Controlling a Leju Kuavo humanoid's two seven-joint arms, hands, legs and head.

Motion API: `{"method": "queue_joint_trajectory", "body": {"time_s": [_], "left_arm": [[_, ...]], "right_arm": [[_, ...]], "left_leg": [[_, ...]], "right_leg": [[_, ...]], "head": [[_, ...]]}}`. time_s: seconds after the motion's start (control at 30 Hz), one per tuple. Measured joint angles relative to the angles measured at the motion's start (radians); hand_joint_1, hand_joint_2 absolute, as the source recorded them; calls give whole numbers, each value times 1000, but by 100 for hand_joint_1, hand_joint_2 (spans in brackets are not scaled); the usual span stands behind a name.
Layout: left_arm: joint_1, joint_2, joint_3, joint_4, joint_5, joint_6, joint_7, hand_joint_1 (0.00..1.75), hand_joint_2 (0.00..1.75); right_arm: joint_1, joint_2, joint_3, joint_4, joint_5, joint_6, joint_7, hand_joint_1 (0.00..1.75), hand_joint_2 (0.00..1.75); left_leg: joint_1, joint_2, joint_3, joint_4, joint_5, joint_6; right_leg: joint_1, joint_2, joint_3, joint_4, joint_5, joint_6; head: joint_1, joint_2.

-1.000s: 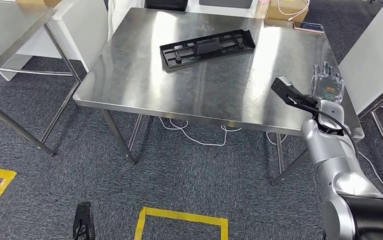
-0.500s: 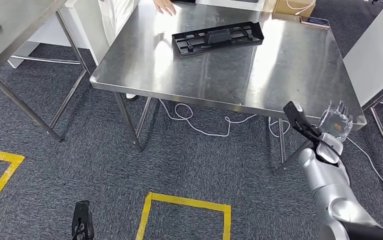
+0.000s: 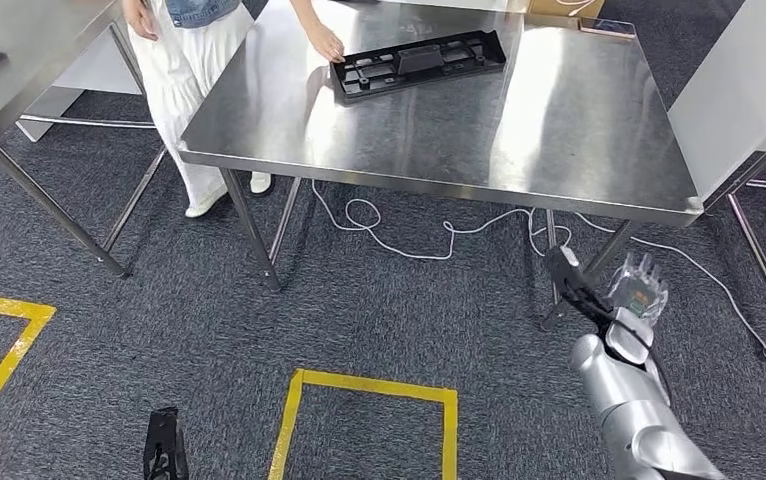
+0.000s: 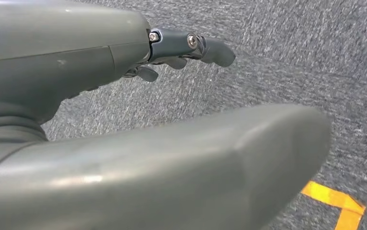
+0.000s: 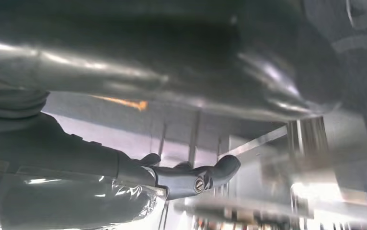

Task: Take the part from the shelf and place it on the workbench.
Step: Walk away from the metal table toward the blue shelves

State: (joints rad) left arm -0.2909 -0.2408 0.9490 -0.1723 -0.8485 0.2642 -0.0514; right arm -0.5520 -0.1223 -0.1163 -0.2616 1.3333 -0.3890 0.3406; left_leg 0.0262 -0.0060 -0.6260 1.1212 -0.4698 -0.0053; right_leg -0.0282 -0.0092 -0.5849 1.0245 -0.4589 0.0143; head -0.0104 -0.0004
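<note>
The black plastic part (image 3: 419,62) lies flat on the steel workbench (image 3: 559,150), toward its far side. A person's hand (image 3: 324,42) touches the part's left end. My right hand (image 3: 639,290) hangs below the bench's near right corner, fingers spread, holding nothing. In the right wrist view its dark fingers (image 5: 191,178) stretch out empty under the bench top. My left hand (image 3: 164,455) hangs low at the bottom of the head view. The left wrist view has its fingers (image 4: 186,47) extended over grey carpet, empty.
A person in white trousers (image 3: 194,90) stands at the bench's far left corner. A second steel table (image 3: 19,60) stands to the left. A white cable (image 3: 429,245) lies on the carpet under the bench. Yellow floor tape (image 3: 369,390) marks a square.
The whole view has shifted as the camera pulled back. My right arm has dropped from bench height to below its edge. A person has stepped in and laid a hand on the part.
</note>
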Motion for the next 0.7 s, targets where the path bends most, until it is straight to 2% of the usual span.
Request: {"method": "queue_joint_trajectory", "body": {"time_s": [0.03,0.07,0.1,0.17,0.2,0.23,0.27,0.3,0.33,0.37,0.4,0.43,0.47,0.5,0.53,0.57,0.6,0.63,0.67,0.7], "left_arm": [[-1,0,0,0,-1,3,-2,0,0],[-1,-1,1,0,-3,6,-3,0,0],[-1,-1,1,0,-4,10,-4,0,0],[-1,-2,1,0,-6,15,-4,0,0],[-2,-3,2,0,-7,17,-4,0,0],[-3,-3,2,0,-7,20,-5,0,0],[-4,-3,3,0,-7,25,-7,0,0],[-5,-3,4,0,-7,28,-9,0,0],[-5,-3,4,0,-7,31,-11,0,0],[-5,-3,5,0,-8,32,-12,0,0],[-6,-3,6,0,-9,32,-12,0,0],[-7,-3,6,0,-12,32,-14,0,0],[-7,-3,7,0,-14,33,-17,0,0],[-8,-3,8,0,-16,35,-21,0,0],[-9,-3,8,0,-18,37,-25,0,0],[-11,-3,9,0,-19,40,-29,0,0],[-13,-3,10,0,-19,42,-31,0,0],[-14,-3,10,0,-21,41,-35,0,0],[-12,-3,10,0,-28,34,-51,0,0],[-2,-3,7,0,-38,21,-85,0,0]], "right_arm": [[20,13,-3,2,-3,2,-1,0,131],[40,26,-6,4,-6,2,-4,0,175],[60,37,-9,6,-8,2,-8,0,175],[97,54,-15,12,-14,9,-21,0,175],[115,59,-20,15,-21,23,-29,0,175],[132,67,-25,18,-31,44,-40,0,175],[149,75,-32,21,-44,68,-54,0,175],[166,85,-40,23,-60,92,-67,0,175],[183,96,-49,26,-78,113,-79,0,175],[199,106,-60,29,-98,132,-88,0,131],[214,116,-72,31,-117,149,-93,0,87],[228,125,-86,33,-133,164,-97,0,44],[241,133,-100,35,-144,179,-97,0,0],[253,140,-112,37,-149,193,-95,0,0],[264,145,-121,38,-147,206,-92,0,0],[275,150,-126,40,-140,218,-89,0,0],[285,154,-128,41,-132,230,-87,0,44],[299,159,-129,43,-128,240,-84,0,87],[315,163,-131,46,-133,242,-77,0,131],[336,167,-138,49,-148,236,-71,0,175]], "left_leg": [[-1,-4,22,-36,-3,0],[-4,-8,28,-53,-11,2],[-8,-11,26,-56,-8,8],[-12,-10,16,-66,7,29],[-13,-9,9,-74,19,43],[-13,-7,0,-81,32,57],[-12,-5,-12,-84,45,65],[-14,-4,-26,-85,57,70],[-15,-3,-41,-85,69,72],[-16,-1,-57,-85,82,71],[-18,0,-74,-84,96,70],[-18,0,-91,-84,110,68],[-19,0,-107,-84,125,65],[-20,1,-121,-83,140,61],[-21,2,-131,-83,154,56],[-21,4,-135,-87,169,50],[-21,6,-136,-94,184,44],[-21,7,-134,-104,201,38],[-18,7,-135,-112,209,32],[-16,6,-140,-109,191,26]], "right_leg": [[2,0,-9,6,3,4],[4,1,-15,9,7,11],[7,1,-20,10,13,20],[9,2,-28,8,21,38],[10,3,-37,17,8,41],[10,3,-50,43,-21,38],[7,4,-66,90,-65,30],[8,5,-81,151,-112,22],[7,5,-92,213,-147,21],[7,6,-93,260,-161,25],[8,6,-81,281,-152,34],[10,6,-52,271,-128,44],[12,6,-6,231,-105,48],[15,6,53,161,-101,45],[22,6,111,76,-112,36],[27,6,152,9,-129,25],[33,7,172,-35,-144,17],[36,8,172,-52,-142,11],[29,8,162,-48,-128,6],[24,6,152,-48,-114,-2]], "head": [[0,0],[-1,0],[-2,0],[-2,0],[-2,0],[1,0],[4,0],[7,0],[9,0],[9,0],[9,0],[9,0],[9,0],[9,0],[8,0],[7,0],[7,0],[6,0],[5,0],[4,0]]}}
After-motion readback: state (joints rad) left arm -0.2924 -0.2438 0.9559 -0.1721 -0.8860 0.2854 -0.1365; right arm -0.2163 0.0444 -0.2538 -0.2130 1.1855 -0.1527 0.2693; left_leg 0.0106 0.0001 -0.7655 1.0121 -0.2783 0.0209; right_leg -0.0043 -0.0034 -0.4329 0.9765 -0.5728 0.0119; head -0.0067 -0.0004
